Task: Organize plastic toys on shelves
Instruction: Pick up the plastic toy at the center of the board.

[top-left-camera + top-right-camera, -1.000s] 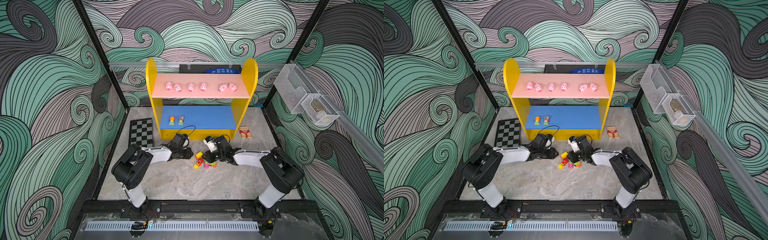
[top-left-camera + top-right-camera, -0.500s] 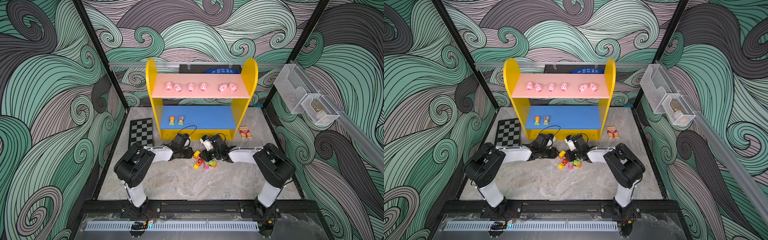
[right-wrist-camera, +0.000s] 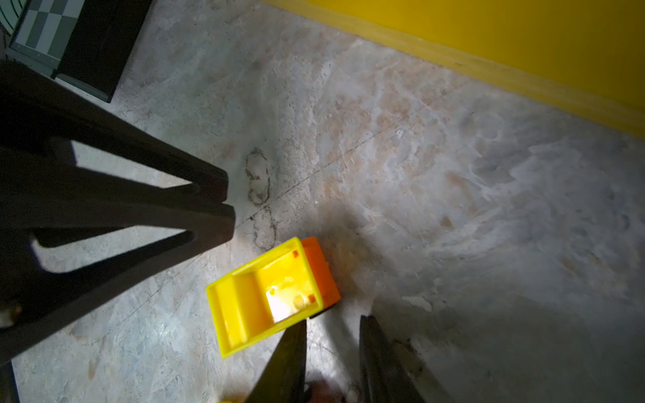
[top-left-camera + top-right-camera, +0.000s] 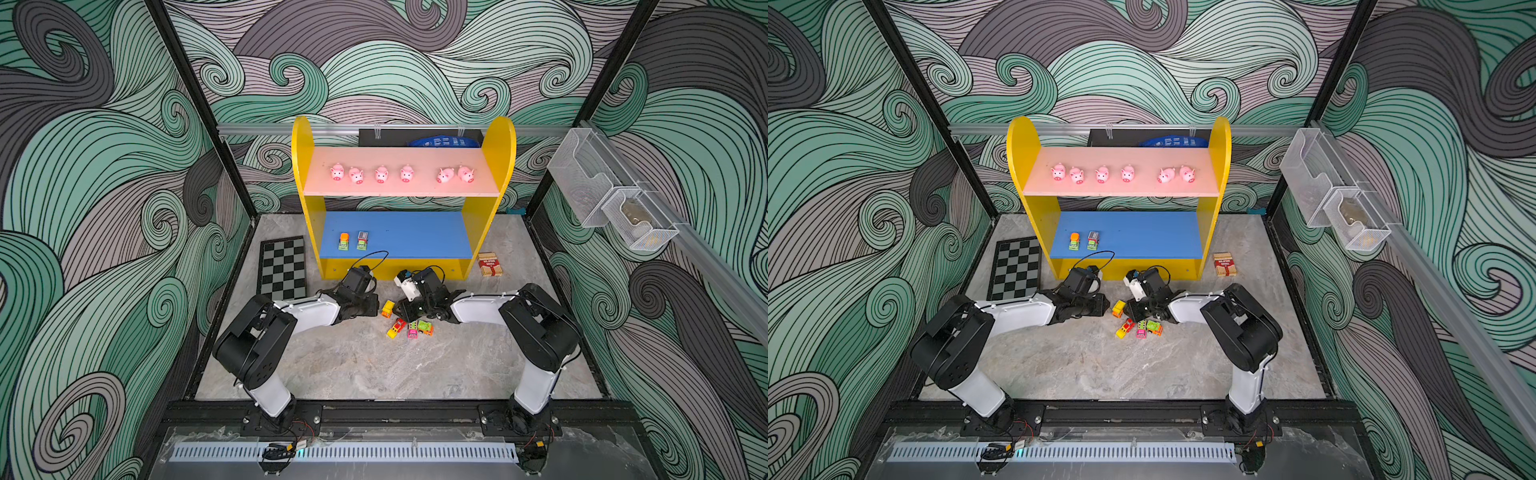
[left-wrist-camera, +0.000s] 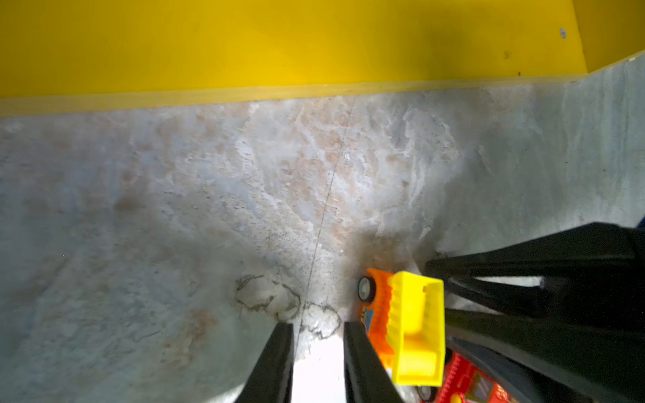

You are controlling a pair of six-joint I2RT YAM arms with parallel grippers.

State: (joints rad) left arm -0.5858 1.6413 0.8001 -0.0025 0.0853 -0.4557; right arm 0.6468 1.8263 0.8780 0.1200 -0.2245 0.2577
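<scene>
Yellow shelves [image 4: 502,141] stand upright at 12 o'clock. Six pink pigs [image 4: 381,174] line the pink upper board [image 4: 419,187]. Two trucks [image 4: 343,241] sit at the blue lower board's [image 4: 415,237] 9 o'clock end. Four vehicles [image 4: 396,328] are clustered at 6 o'clock of the shelves

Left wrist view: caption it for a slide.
Left pincer, open and empty, beside a yellow dump truck on marble tabletop, facing the yellow shelf base.

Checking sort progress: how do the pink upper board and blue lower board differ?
The pink upper board carries six pigs; the blue lower board holds two vehicles. Pigs spread across the pink board; vehicles sit together at the blue board's end nearer the checkerboard. Both belong to one yellow shelf unit.
</scene>
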